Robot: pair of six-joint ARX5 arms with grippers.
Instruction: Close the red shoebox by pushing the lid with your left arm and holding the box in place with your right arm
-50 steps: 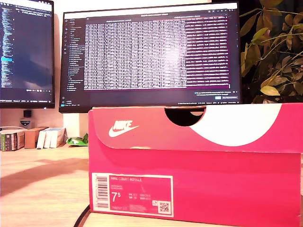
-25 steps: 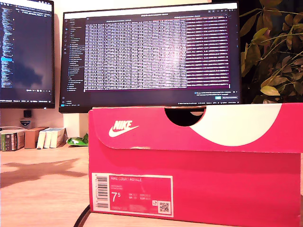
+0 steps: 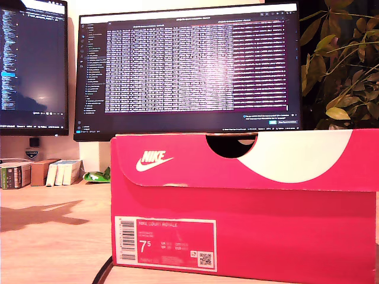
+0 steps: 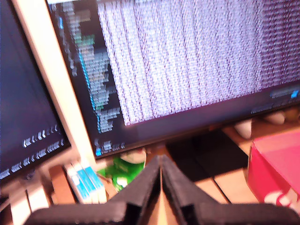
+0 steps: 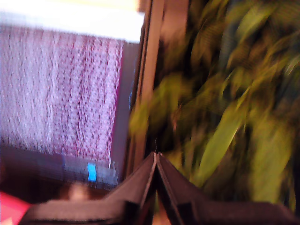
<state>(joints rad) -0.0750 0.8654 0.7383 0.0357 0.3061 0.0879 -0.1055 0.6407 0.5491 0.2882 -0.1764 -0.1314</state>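
Observation:
The red shoebox (image 3: 243,225) fills the lower part of the exterior view, its lid (image 3: 249,160) down over the box, with a white label on the front face. No arm shows in the exterior view; only a shadow lies on the table at the exterior view's left. In the first wrist view my first gripper (image 4: 161,161) is shut, fingertips together, held up in the air facing the monitors, with a corner of the red shoebox (image 4: 276,173) below it. My second gripper (image 5: 156,157) is shut too, raised before the monitor's edge and the plant, in a blurred picture.
Two monitors (image 3: 189,71) stand behind the box. A leafy plant (image 3: 343,65) is at the exterior view's right. Small books and boxes (image 3: 38,173) and a green packet (image 3: 96,175) sit at the back of the wooden table (image 3: 53,236).
The shadow on the table at the exterior view's left has shrunk and shifted toward that edge. The shoebox has not moved.

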